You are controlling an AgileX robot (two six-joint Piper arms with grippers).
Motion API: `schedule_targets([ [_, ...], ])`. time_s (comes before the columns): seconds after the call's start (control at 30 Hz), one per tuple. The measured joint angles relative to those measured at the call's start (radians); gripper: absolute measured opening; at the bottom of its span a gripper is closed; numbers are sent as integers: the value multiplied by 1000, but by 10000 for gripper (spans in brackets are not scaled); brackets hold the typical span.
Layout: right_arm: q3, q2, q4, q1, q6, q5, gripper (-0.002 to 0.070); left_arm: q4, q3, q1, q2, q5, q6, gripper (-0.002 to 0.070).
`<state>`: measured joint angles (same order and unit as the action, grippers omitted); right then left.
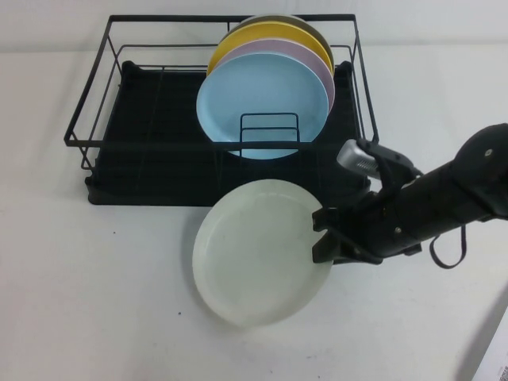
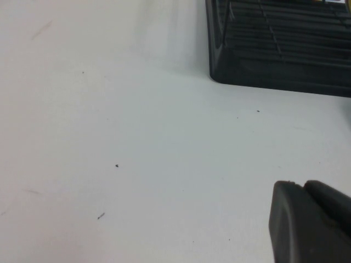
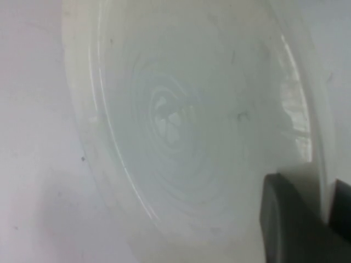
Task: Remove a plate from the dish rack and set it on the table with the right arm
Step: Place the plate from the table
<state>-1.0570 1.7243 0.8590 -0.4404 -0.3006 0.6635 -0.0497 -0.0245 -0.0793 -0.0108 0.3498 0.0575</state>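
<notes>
The creamy-white plate (image 1: pixel 254 250) is out of the dish rack (image 1: pixel 143 159), just in front of it and low over the white table (image 1: pixel 95 302). I cannot tell whether it touches the table. My right gripper (image 1: pixel 324 234) is shut on the plate's right rim. In the right wrist view the plate (image 3: pixel 192 120) fills the picture, and its rim sits between the black fingers (image 3: pixel 285 219) of the right gripper (image 3: pixel 329 208). My left gripper (image 2: pixel 304 189) shows only in the left wrist view. It is shut and empty, above bare table near a corner of the rack (image 2: pixel 274 55).
A light blue plate (image 1: pixel 262 103), a lilac plate (image 1: pixel 317 63) and a yellow plate (image 1: pixel 270 33) stand upright in the rack's right half. The rack's left half holds no plates. White table (image 2: pixel 137 137) stretches left and front of the held plate.
</notes>
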Motion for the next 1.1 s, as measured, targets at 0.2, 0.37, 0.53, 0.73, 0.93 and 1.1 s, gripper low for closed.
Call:
schedule_targets([
  [0.2, 0, 74, 65, 0, -42, -35, 52, 0, 0, 0, 0, 0, 0, -4],
  [0.37, 0, 86, 72, 0, -45, -50, 64, 0, 0, 0, 0, 0, 0, -4],
  [0.53, 0, 97, 49, 0, -49, -77, 148, 0, 0, 0, 0, 0, 0, -4],
  [0.73, 0, 101, 32, 9, -50, -80, 321, 0, 0, 0, 0, 0, 0, -4],
  [0.93, -19, 68, -15, 35, -50, 5, 334, 0, 0, 0, 0, 0, 0, -4],
  [1.1, -19, -79, -124, 37, -50, 137, 193, 0, 0, 0, 0, 0, 0, -4],
])
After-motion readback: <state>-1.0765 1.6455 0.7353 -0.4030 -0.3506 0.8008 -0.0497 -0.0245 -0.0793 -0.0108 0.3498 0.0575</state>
